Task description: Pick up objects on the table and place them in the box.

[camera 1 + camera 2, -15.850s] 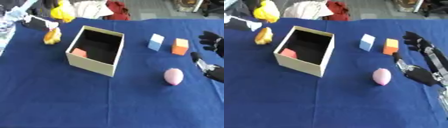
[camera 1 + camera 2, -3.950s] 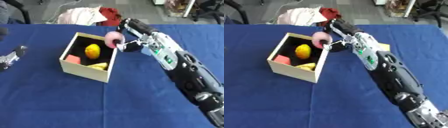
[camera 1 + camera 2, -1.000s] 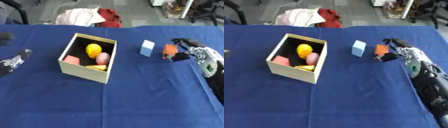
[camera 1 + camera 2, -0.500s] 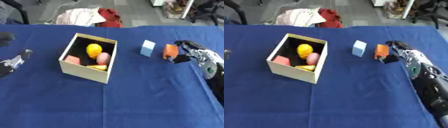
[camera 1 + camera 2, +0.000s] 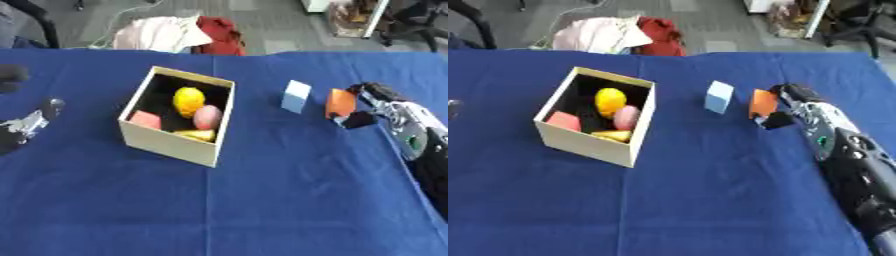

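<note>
Right robot hand (image 5: 372, 106) pinching orange block (image 5: 340, 103) (no writing readable) beside light blue block (image 5: 296, 96); left robot hand (image 5: 24, 126) unclear.

The right hand (image 5: 791, 102) has black fingers on a silver-grey forearm with a small green mark. The left hand (image 5: 24, 125) is black and silver.

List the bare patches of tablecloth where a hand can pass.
Free: the wide near stretch below the box, and the lane between it and the pale blue block. Crowded: right hand at the orange block.
</note>
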{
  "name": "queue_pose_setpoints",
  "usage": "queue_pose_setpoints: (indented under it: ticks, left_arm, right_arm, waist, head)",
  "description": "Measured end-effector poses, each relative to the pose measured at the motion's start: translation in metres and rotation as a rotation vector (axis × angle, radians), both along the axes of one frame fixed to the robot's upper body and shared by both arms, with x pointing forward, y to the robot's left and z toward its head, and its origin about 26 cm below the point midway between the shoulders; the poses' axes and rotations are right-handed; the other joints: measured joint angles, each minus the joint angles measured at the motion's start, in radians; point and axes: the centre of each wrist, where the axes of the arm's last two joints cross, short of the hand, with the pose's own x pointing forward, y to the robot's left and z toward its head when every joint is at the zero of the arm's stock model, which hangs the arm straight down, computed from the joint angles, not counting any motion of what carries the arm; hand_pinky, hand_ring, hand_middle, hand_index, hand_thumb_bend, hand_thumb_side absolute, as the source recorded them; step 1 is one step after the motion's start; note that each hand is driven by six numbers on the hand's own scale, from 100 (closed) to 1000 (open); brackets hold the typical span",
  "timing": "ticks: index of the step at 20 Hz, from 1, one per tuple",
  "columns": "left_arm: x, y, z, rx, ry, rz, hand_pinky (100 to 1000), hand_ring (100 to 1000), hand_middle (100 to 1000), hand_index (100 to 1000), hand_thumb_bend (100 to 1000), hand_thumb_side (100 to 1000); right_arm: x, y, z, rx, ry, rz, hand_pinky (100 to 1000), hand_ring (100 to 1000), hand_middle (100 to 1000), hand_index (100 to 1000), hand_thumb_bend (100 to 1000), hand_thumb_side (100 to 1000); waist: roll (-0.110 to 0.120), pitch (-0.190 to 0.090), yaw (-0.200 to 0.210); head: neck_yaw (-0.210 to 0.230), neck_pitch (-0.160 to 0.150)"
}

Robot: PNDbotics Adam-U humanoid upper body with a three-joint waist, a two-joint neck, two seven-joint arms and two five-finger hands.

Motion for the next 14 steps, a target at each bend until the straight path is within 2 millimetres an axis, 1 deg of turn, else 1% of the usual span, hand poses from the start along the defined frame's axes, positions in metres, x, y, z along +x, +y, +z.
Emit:
queue_pose_setpoints:
  ticks: [3, 5, 6, 10, 14]
  left_arm:
    - [0.000, 0.000, 0.000, 0.000, 0.000, 0.000, 775, 753, 603, 700, 691, 422]
    - [0.000, 0.000, 0.000, 0.000, 0.000, 0.000, 776, 753, 603, 700, 691, 421]
    - [0.000, 0.000, 0.000, 0.000, 0.000, 0.000, 776, 753, 603, 700, 691, 422]
    - [0.000, 0.000, 0.000, 0.000, 0.000, 0.000, 776, 752, 603, 700, 690, 422]
    - [0.000, 0.000, 0.000, 0.000, 0.000, 0.001, 776, 752, 603, 700, 688, 422]
  right_arm:
    - [0.000, 0.004, -0.001, -0.011, -0.055, 0.009, 804, 758, 602, 681, 131, 243]
    - [0.000, 0.006, -0.001, -0.019, -0.101, 0.007, 792, 736, 566, 648, 100, 199]
    - [0.001, 0.007, 0.000, -0.021, -0.127, 0.006, 788, 728, 554, 636, 100, 185]
    - [0.001, 0.013, 0.009, -0.021, -0.230, 0.023, 787, 723, 541, 623, 100, 180]
    - [0.000, 0.025, 0.033, -0.005, -0.316, 0.102, 792, 727, 545, 627, 100, 189]
  waist:
    - [0.000, 0.000, 0.002]
    - [0.000, 0.000, 0.003]
    - [0.000, 0.000, 0.003]
    - [0.000, 0.000, 0.002]
    - [0.000, 0.000, 0.000]
  head:
    - [0.000, 0.000]
    - [0.000, 0.000]
    - [0.000, 0.000]
    - [0.001, 0.000]
    - [0.001, 0.000]
